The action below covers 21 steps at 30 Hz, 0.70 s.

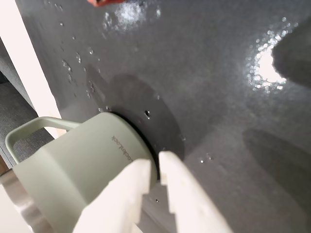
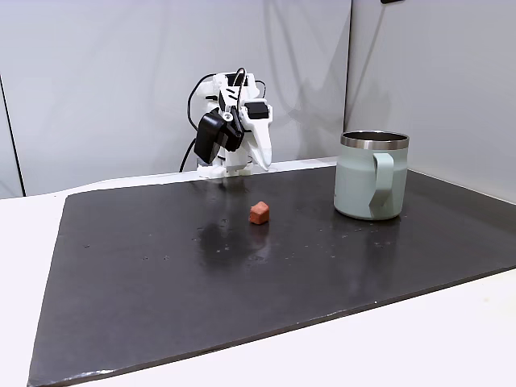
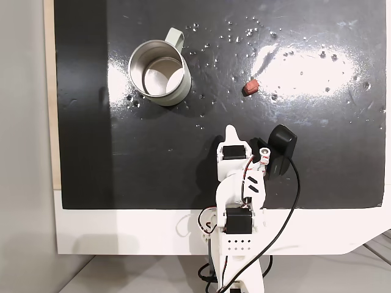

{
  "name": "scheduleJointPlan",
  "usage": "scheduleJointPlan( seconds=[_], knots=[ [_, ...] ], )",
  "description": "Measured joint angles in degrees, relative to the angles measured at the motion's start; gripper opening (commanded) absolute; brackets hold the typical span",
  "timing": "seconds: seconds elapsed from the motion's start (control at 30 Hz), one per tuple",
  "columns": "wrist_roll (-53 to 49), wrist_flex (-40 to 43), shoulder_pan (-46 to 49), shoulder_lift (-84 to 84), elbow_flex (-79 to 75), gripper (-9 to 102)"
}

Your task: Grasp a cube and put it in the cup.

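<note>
The hand [image 1: 154, 171] hangs low over the dark worktop [image 2: 242, 266], its two white fingers [image 1: 127, 194] drawn close with a thin slit between them and nothing held. In the wrist view the fingertips sit in front of the cup [image 1: 77, 170], a pale mint-green mug with a steel rim and small dark lettering down its side, too small to read. The cup [image 3: 157, 73] stands upright and looks empty. The cube [image 3: 250, 87] lies on the worktop, well apart from the cup and from the hand [image 3: 230, 129].
</note>
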Motion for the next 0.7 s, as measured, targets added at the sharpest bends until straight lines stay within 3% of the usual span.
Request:
scheduleJointPlan(
  seconds=[0.7],
  knots=[
    [1.58, 0.00, 0.09, 0.00, 0.00, 0]
  ],
)
